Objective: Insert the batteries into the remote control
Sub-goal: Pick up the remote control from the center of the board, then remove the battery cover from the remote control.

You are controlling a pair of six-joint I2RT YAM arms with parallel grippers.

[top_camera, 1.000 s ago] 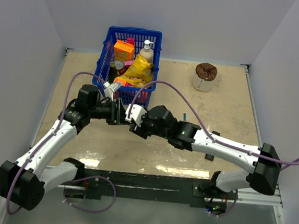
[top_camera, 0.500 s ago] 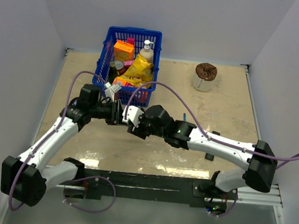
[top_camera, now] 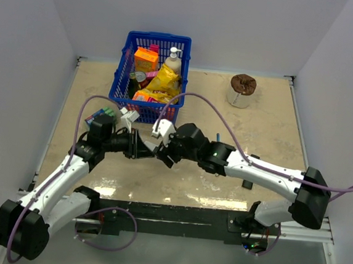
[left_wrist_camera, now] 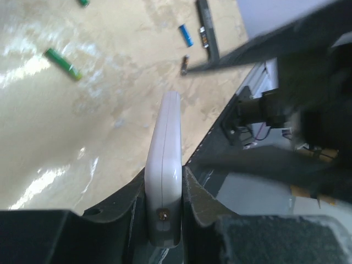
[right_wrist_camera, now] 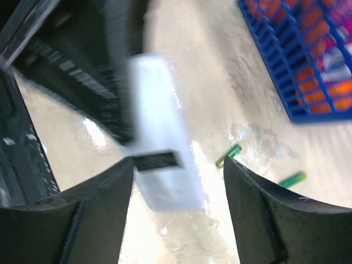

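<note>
Though blurred, the remote control (right_wrist_camera: 160, 126) looks white and flat.

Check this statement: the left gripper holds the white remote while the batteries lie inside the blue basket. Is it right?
No. The left gripper holds the white remote, but the batteries lie on the table, not in the basket, as the left wrist view shows.

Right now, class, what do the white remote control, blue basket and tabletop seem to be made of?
The remote control looks like moulded plastic: smooth white shell with a seam. The basket is likely plastic too: blue lattice walls. The table is unclear, perhaps laminate: mottled beige, shiny glare.
</note>
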